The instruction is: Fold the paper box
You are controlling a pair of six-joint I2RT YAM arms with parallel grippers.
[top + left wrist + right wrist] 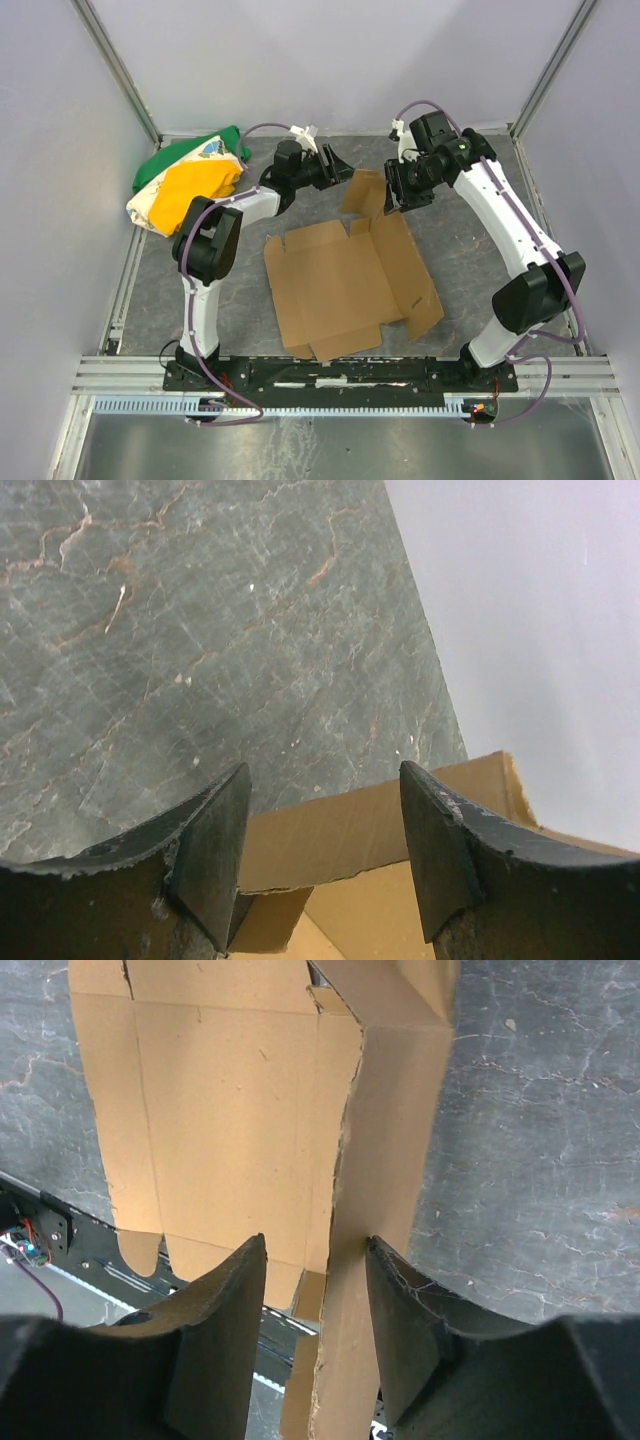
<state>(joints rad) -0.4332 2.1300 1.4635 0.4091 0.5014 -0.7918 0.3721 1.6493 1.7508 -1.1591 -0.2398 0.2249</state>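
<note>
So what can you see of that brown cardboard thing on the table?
A plain brown corrugated cardboard box sheet, unfolded, lies mostly flat in the middle of the grey marbled table. Creases, flaps and slots mark it. One far flap stands up; the open right hand straddles the long right side panel's edge. The left hand, open too, hovers at the far edge.

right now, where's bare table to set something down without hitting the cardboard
Bare table lies between the paper box and the right arm, and a narrower strip between the box and the left arm. Crowded: the far middle, where both arms meet the raised cardboard, and the cloth bundle corner.
</note>
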